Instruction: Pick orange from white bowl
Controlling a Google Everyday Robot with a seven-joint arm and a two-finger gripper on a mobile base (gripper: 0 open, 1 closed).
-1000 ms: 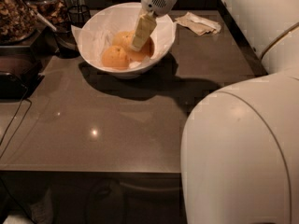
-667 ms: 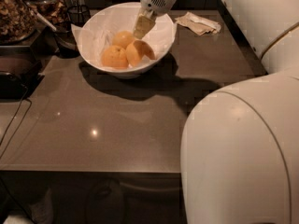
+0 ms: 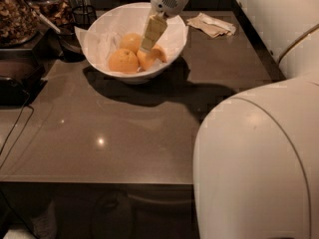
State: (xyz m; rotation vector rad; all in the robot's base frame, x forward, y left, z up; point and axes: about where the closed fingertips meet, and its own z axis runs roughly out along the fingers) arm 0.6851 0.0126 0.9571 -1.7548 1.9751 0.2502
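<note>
- Where the view is nearest, the robot's white body (image 3: pixel 254 168) fills the lower right and covers that corner of the desk (image 3: pixel 139 133).
- Desk surface is dark and glossy, with small light spots reflected in its middle.
- A thin black cable (image 3: pixel 14 133) runs over the desk's left edge, below a dark box (image 3: pixel 15 81) at the left side.
- Bowl (image 3: pixel 130 77) stands on the far half of the desk, left of centre, upright and lined with crinkled white paper; it casts a shadow toward the front and right.
- Three oranges lie in the bowl. The orange (image 3: pixel 152 61) sits at the right of the group, partly behind the gripper; a second orange (image 3: pixel 123 60) lies just beside it on the left, and a third orange (image 3: pixel 132 41) lies behind them both.
- Gripper (image 3: pixel 144 48) hangs inside the bowl, pointing down with a slight tilt, its tip at the upper left of the orange. Contact with the fruit cannot be confirmed.
- Jaws: whether open or closed cannot be told from this side.
- Arm (image 3: pixel 269 19) reaches in from the upper right.
- A crumpled napkin (image 3: pixel 212 25) lies on the desk to the right of the bowl, apart from it.
- Glass jars (image 3: pixel 17 14) of brownish contents stand at the far left.
</note>
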